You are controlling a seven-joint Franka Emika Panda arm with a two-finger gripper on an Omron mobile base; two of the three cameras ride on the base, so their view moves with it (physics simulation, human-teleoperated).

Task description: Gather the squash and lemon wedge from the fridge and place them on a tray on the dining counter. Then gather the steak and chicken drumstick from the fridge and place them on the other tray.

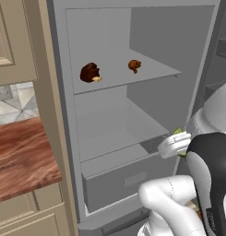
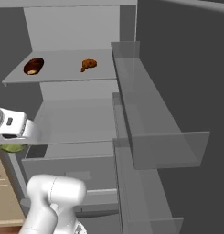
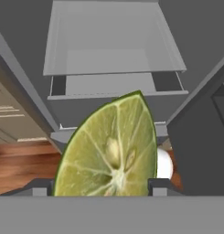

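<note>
lemon wedge [image 3: 109, 151] clamped between gripper [image 3: 100, 188] jaws, cut face showing

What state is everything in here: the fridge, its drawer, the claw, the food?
Fridge: door open.
Bottom drawer: partly open.
Gripper: shut on the lemon wedge.
Lemon wedge: held, cut face toward the hand camera.
Steak: lying on the upper shelf.
Chicken drumstick: lying on the same shelf.

Off to the side
Beige cabinets [image 1: 13, 41] and tiled wall [image 1: 15, 101] sit far left of the gripper, above a wood tabletop [image 1: 20, 156].
</note>
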